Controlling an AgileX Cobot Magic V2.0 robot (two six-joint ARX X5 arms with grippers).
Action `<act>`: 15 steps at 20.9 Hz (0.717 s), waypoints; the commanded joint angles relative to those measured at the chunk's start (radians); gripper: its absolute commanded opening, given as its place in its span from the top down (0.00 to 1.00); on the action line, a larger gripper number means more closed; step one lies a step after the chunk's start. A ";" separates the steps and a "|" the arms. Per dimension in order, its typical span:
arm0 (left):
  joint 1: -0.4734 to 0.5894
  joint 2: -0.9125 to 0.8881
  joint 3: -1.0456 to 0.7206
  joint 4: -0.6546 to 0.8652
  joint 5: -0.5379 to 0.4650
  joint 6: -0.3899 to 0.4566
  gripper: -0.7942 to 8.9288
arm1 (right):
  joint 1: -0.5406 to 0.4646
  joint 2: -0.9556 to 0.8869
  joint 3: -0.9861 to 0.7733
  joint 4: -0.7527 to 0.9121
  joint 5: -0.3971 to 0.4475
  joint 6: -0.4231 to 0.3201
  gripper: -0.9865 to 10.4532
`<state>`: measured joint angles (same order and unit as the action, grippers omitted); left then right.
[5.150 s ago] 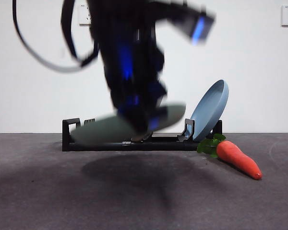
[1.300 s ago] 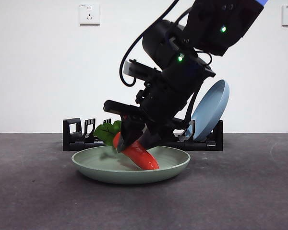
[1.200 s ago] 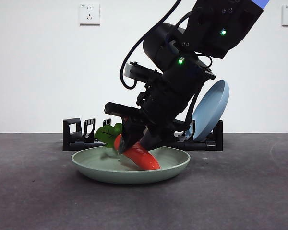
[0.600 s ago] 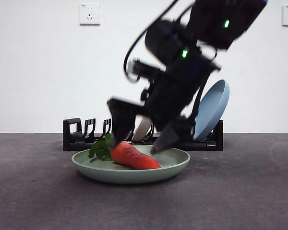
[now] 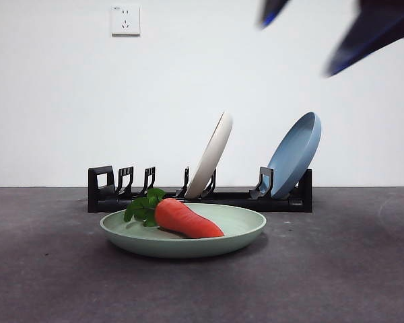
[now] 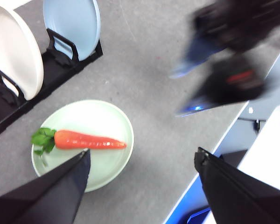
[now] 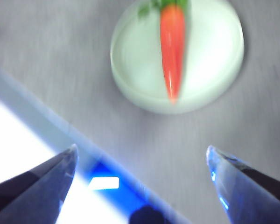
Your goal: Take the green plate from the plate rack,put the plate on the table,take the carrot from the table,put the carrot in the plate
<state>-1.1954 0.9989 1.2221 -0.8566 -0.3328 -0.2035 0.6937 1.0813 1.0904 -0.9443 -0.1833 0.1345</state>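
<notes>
Table (image 5: 363,282): carrot (image 5: 185,219) plated, right pincer (image 7: 140,156) far above.

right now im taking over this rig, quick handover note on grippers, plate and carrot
Left gripper: open, empty, high over the table.
Right gripper: open, empty, also well above the table.
Green plate lies flat on the table in front of the plate rack; the carrot lies in it.
Done: plate out, carrot placed.
Left: nothing that shows.
</notes>
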 commanded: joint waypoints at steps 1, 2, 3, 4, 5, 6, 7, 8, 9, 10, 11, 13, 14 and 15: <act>-0.003 -0.001 -0.002 -0.023 0.005 -0.007 0.53 | 0.002 -0.082 -0.005 -0.088 -0.002 -0.005 0.50; -0.003 -0.001 -0.002 -0.039 0.008 -0.007 0.53 | 0.002 -0.118 -0.005 -0.113 -0.002 -0.005 0.51; -0.003 -0.001 -0.002 -0.055 0.021 -0.007 0.53 | 0.002 -0.150 -0.005 -0.129 -0.002 -0.005 0.51; -0.003 -0.001 -0.002 -0.067 0.028 -0.007 0.53 | 0.002 -0.177 -0.005 -0.142 -0.002 -0.005 0.55; -0.003 -0.001 -0.002 -0.078 0.028 -0.008 0.54 | 0.002 -0.197 -0.005 -0.149 -0.002 -0.005 0.62; -0.003 -0.001 -0.002 -0.086 0.028 -0.008 0.56 | 0.002 -0.209 -0.005 -0.153 -0.002 -0.005 0.67; -0.003 -0.001 -0.002 -0.092 0.028 -0.008 0.63 | 0.002 -0.216 -0.005 -0.158 -0.002 -0.005 0.73; -0.003 -0.001 -0.002 -0.100 0.028 -0.008 0.75 | 0.002 -0.224 -0.005 -0.163 -0.002 -0.006 0.82; -0.003 -0.001 -0.002 -0.107 0.028 -0.008 0.90 | 0.002 -0.230 -0.005 -0.167 -0.002 -0.012 0.90; -0.003 -0.001 -0.002 -0.110 0.028 -0.008 0.94 | 0.002 -0.233 -0.005 -0.169 -0.002 -0.020 0.93; -0.003 -0.001 -0.002 -0.113 0.028 -0.007 0.92 | 0.002 -0.235 -0.005 -0.170 -0.002 -0.021 0.92; -0.003 -0.001 -0.002 -0.113 0.028 -0.007 0.93 | 0.002 -0.238 -0.005 -0.170 0.000 -0.019 0.92; -0.003 -0.001 -0.002 -0.113 0.027 -0.007 0.93 | 0.002 -0.238 -0.005 -0.170 0.000 -0.014 0.92; -0.003 -0.001 -0.002 -0.113 0.024 -0.007 0.92 | 0.002 -0.237 -0.005 -0.170 0.000 0.003 0.91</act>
<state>-1.1954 0.9989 1.2221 -0.9718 -0.3046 -0.2035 0.6937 0.8459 1.0904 -1.1164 -0.1829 0.1276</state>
